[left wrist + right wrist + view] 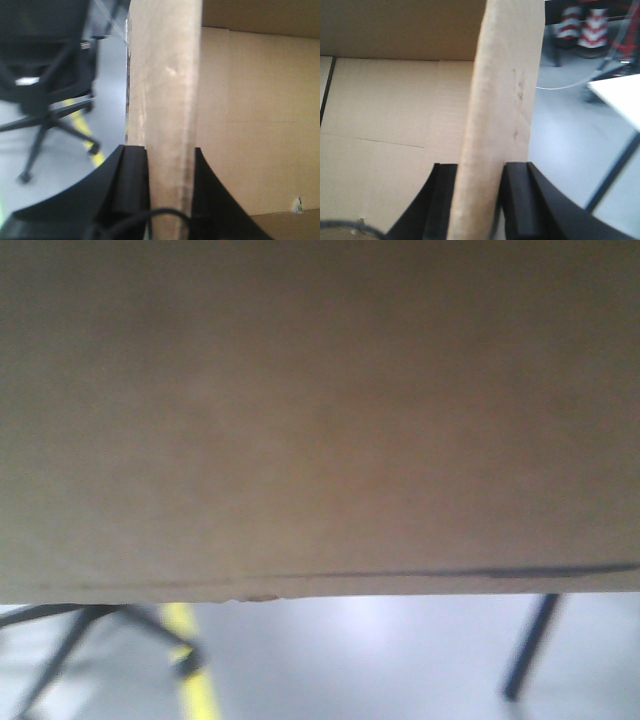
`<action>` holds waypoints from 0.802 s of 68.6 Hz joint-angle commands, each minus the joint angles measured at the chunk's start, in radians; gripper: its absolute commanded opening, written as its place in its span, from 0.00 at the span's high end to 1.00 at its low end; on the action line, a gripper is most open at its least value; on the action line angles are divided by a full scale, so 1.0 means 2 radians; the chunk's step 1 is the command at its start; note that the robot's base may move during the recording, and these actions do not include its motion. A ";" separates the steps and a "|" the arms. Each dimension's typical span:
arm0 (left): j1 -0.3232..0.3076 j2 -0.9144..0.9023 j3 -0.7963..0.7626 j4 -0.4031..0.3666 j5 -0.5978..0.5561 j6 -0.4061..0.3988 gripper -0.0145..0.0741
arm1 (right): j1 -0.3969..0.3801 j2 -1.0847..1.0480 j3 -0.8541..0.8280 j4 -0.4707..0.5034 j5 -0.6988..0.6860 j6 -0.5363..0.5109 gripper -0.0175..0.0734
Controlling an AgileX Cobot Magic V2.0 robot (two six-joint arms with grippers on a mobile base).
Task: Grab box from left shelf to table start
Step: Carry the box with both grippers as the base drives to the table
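The brown cardboard box fills most of the front view, held up close with its lower edge above the floor. In the left wrist view my left gripper is shut on the box's left wall, one black finger outside and one inside, with the empty box interior to the right. In the right wrist view my right gripper is shut on the box's right wall, and the box interior lies to the left. The left shelf is out of view.
A black office chair stands on the grey floor left of the box, beside a yellow floor line. A white table with dark legs lies to the right. Red-and-white cones stand far off.
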 commanded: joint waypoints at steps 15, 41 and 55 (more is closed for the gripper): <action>-0.005 0.007 -0.018 -0.028 -0.071 -0.012 0.95 | -0.002 0.010 -0.014 -0.022 -0.062 -0.006 0.74; -0.005 0.007 -0.018 -0.028 -0.071 -0.012 0.95 | -0.002 0.010 -0.014 -0.022 -0.062 -0.006 0.74; -0.005 0.007 -0.018 -0.028 -0.071 -0.012 0.95 | -0.002 0.010 -0.014 -0.022 -0.062 -0.006 0.74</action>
